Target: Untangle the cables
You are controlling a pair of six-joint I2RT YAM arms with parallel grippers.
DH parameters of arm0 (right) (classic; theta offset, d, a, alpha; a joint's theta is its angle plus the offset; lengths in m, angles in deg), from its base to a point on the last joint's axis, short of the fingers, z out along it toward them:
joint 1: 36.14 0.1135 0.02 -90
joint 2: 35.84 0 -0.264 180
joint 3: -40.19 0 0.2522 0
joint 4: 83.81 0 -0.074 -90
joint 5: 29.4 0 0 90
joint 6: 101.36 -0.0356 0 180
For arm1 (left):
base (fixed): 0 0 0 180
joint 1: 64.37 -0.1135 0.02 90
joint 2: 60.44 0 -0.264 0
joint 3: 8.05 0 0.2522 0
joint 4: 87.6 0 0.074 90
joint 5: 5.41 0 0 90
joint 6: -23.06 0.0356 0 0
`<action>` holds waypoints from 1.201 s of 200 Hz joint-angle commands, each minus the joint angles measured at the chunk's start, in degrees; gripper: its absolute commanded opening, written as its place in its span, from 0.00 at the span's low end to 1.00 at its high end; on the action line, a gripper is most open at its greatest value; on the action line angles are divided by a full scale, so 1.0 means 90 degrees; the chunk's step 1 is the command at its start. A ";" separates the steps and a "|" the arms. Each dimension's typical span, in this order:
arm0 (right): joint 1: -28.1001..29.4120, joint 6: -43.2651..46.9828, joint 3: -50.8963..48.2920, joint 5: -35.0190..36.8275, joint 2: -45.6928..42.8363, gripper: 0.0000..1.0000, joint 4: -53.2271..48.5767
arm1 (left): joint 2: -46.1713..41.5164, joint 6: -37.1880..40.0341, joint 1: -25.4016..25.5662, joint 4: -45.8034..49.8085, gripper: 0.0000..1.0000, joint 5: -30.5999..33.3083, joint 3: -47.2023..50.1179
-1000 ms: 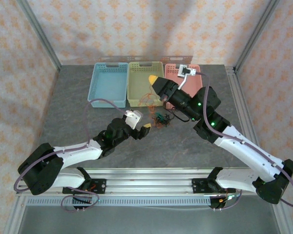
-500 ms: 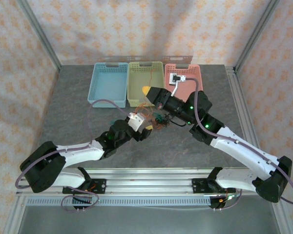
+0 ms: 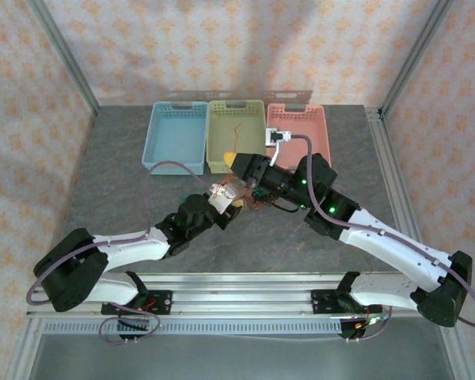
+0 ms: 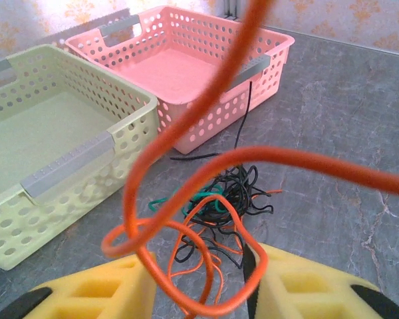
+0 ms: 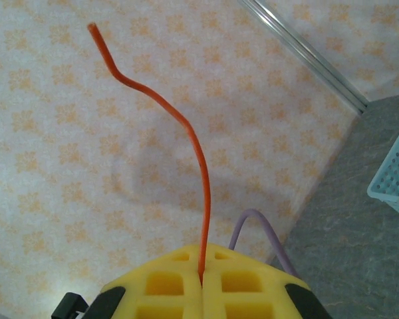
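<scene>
Moved since 1 second ago: the right arm has swung down and leftward from above the baskets to just in front of the green one, and the left arm has stayed by the knot, its fingers drawing closer together. Item 1, cables (image 3: 258, 195): a small knot of black, green and orange strands. It lies on the grey counter (image 3: 127, 182) just in front of the green basket (image 3: 214, 138) and the pink basket (image 3: 321, 131), between the 2 sets of fingers. Item 2, orange cable (image 5: 201, 163): 1 strand whose free end stands up, bent and kinked, above the right fingers. More orange loops hang close before the left wrist camera. Item 3, right fingers (image 3: 238, 162): yellow and pressed fully together, with the orange cable pinched in the seam between them. They sit by the front edge of the green basket. Item 4, left fingers (image 3: 234, 204): yellow, part-way apart, with the tips low at the near side of the knot. An orange loop sits in the gap between the pads (image 4: 86, 296) and runs along their inner faces; I cannot tell whether they squeeze it. Item 5, blue basket (image 3: 174, 134): leftmost of the row of 3 at the back of the counter, well apart from the knot.
</scene>
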 commanded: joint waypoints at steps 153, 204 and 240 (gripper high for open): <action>0.0019 0.1579 0.0283 0.0943 -0.0959 0.00 -0.1103 | -0.0136 0.0143 0.0051 0.0335 0.00 0.0135 -0.0276; -0.0032 0.3109 0.0253 0.2920 -0.1695 0.00 -0.1915 | -0.0179 0.0010 -0.0024 0.0447 0.00 0.1122 -0.0306; -0.0249 0.4595 -0.0383 0.5188 -0.2364 0.00 -0.1649 | -0.0400 -0.0581 -0.0536 0.0528 0.00 0.1517 -0.0201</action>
